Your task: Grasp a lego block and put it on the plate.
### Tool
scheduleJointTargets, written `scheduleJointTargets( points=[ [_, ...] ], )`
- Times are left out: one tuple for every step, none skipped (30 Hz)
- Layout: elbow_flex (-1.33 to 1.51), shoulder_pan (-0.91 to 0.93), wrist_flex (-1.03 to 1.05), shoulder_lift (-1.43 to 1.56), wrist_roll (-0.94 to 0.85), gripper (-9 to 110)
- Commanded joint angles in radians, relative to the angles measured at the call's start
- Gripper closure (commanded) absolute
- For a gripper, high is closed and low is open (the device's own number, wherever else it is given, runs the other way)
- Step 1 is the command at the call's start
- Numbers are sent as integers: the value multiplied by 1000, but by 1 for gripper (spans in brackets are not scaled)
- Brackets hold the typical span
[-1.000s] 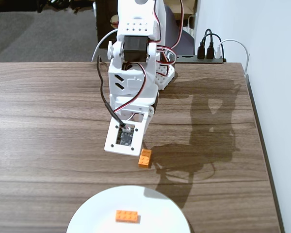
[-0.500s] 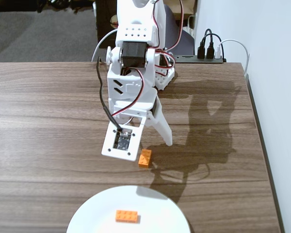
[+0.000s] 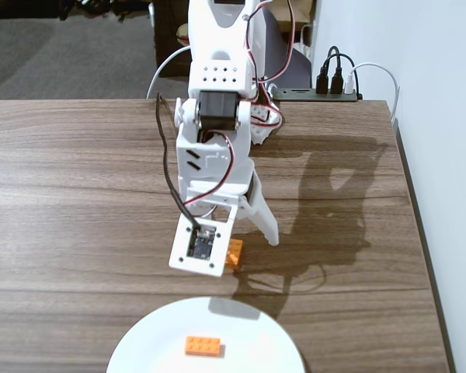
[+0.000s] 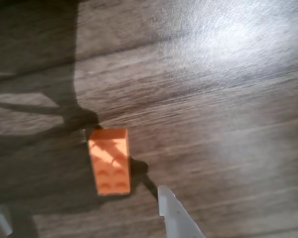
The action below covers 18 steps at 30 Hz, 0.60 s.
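An orange lego block (image 4: pixel 109 161) lies flat on the wooden table. In the fixed view it (image 3: pixel 234 253) peeks out from behind the wrist camera mount, just short of the plate. My gripper (image 4: pixel 82 203) points down at the table and is open. One white fingertip (image 4: pixel 170 206) is right of the block. The other finger (image 4: pixel 0 220) shows at the lower left corner. The block lies between and just ahead of them, untouched. The white plate (image 3: pixel 151 342) sits at the table's front edge, with a second orange block (image 3: pixel 204 346) lying on it. In the fixed view my gripper (image 3: pixel 245 247) hovers low over the table.
The table's right edge (image 3: pixel 415 202) runs beside a white wall. A power strip with plugs (image 3: pixel 326 92) sits at the table's back edge behind the arm base. The arm's shadow falls to the right of the gripper.
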Motion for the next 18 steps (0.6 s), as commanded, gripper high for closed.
scheduleJointTargets(
  points=[
    [8, -12, -29, -3, -2, 65],
    [11, -14, -34, -9, -2, 65],
    [11, -17, -38, -15, -2, 65],
    [11, -18, -43, -21, -2, 65],
    [11, -18, -49, -26, -3, 65],
    [11, -18, -55, -32, -5, 66],
    [9, -18, -60, -37, -6, 66],
    [8, -18, -61, -41, -8, 66],
    [5, -20, -63, -44, -8, 66],
    [0, -20, -66, -48, -8, 66],
    [-3, -20, -69, -48, -8, 67],
    [-5, -20, -69, -48, -8, 67],
    [-8, -20, -71, -49, -9, 67],
    [-11, -20, -71, -49, -9, 68],
    [-14, -20, -71, -49, -9, 68],
    [-17, -20, -71, -51, -9, 69],
    [-20, -20, -72, -51, -9, 69],
    [-23, -20, -74, -52, -9, 69]
  ],
)
